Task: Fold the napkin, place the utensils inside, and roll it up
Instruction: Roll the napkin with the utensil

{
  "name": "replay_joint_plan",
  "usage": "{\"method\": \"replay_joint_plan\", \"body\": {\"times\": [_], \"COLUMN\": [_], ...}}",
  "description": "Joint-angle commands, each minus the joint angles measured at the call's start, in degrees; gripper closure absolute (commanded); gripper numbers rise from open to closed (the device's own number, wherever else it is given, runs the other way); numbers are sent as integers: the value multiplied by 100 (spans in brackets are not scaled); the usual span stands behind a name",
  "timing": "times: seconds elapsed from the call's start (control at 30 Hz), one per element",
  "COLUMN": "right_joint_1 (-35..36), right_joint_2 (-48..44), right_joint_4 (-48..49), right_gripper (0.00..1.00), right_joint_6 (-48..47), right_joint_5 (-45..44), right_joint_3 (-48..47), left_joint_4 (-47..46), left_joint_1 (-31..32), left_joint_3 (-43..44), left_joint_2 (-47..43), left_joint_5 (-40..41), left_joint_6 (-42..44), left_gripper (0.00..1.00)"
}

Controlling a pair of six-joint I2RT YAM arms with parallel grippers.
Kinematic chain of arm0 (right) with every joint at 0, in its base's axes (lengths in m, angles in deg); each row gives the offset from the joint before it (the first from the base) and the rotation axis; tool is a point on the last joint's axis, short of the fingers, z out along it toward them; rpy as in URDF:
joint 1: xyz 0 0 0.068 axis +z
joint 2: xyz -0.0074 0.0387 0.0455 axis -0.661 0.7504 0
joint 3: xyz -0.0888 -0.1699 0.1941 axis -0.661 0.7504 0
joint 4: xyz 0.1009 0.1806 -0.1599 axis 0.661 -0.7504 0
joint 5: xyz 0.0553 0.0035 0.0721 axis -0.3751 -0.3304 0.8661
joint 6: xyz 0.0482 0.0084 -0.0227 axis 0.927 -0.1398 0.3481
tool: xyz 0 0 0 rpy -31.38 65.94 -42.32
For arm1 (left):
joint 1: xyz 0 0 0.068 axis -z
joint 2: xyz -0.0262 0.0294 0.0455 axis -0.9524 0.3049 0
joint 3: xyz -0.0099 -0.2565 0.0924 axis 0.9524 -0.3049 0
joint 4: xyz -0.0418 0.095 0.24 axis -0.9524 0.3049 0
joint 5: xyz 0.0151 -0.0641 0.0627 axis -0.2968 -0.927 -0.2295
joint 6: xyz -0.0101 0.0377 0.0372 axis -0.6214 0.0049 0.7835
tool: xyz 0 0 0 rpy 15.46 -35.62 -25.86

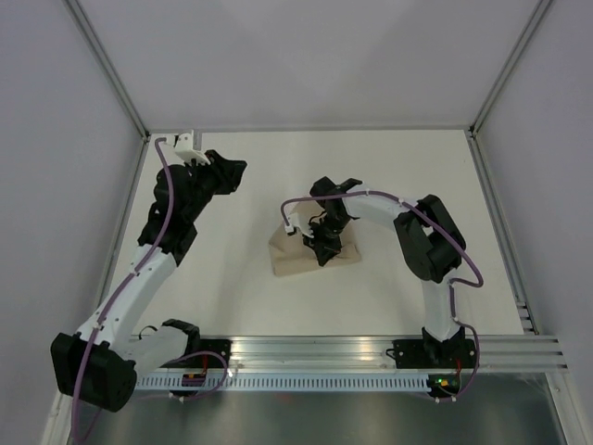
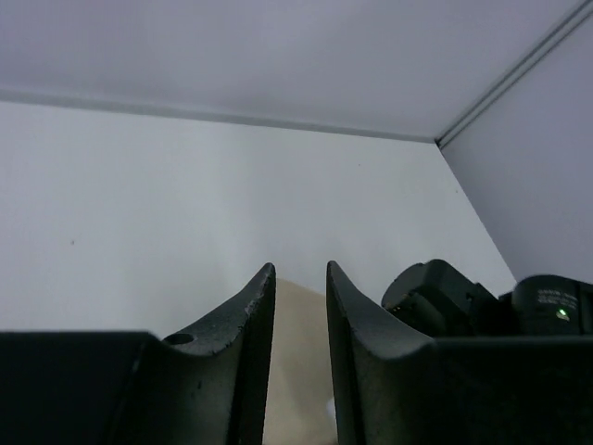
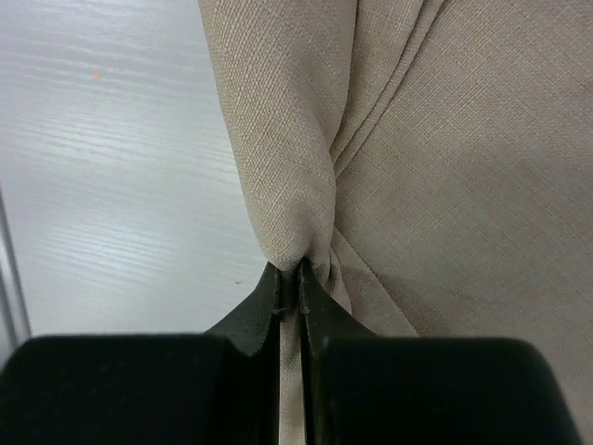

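Observation:
The tan napkin lies folded and bunched on the white table, near the centre. My right gripper is down on its right part. In the right wrist view this gripper is shut on a pinched fold of the napkin, with cloth running between the jaws. My left gripper is raised at the back left, apart from the napkin. In the left wrist view it is empty, its jaws a narrow gap apart, and the napkin shows far off between them. No utensil shows clearly.
The white table is boxed in by pale walls with metal corner posts. An aluminium rail carrying both arm bases runs along the near edge. The right arm's dark wrist shows in the left wrist view.

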Motion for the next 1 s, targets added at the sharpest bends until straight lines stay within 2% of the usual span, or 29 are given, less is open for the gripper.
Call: {"method": "replay_joint_plan", "body": {"times": [0.0,0.17,0.23,0.3,0.43,0.57,0.6,0.7,0.83,0.97], "right_joint_1": [23,-83,-109,-153,-241,-346,-390,-408,-434,-443], "right_joint_2": [964,1631,1791,2037,2327,2661,2818,2872,2995,3083], "right_joint_4": [-1237,-1800,-1967,-2186,-2284,-2486,-2530,-2539,-2609,-2662], "right_gripper": [99,99,100,100,99,99,99,99,100,99], "right_joint_6": [-51,106,247,282,344,213,212,221,256,370], "right_joint_5": [453,524,576,655,630,682,700,682,691,683], "right_joint_3": [-106,-765,-924,-1170,-1364,-1601,-1680,-1751,-1909,-2023], "left_joint_4": [-206,-21,-109,-179,-364,-312,-155,215,409,462], "left_joint_1": [397,1609,2275,2647,3481,3905,4184,4291,4389,4389], "left_joint_3": [-202,-297,-421,-623,-1088,-1432,-1458,-1301,-1011,-843], "left_joint_2": [-411,-569,-622,-675,-763,-754,-537,-246,737,1310], "left_joint_5": [430,596,1024,1202,1221,1011,993,966,755,159], "left_joint_6": [1083,2665,3296,3615,4326,4539,4748,4838,4865,4812], "left_gripper": [66,67,70,69,65,55,52,52,52,53]}}
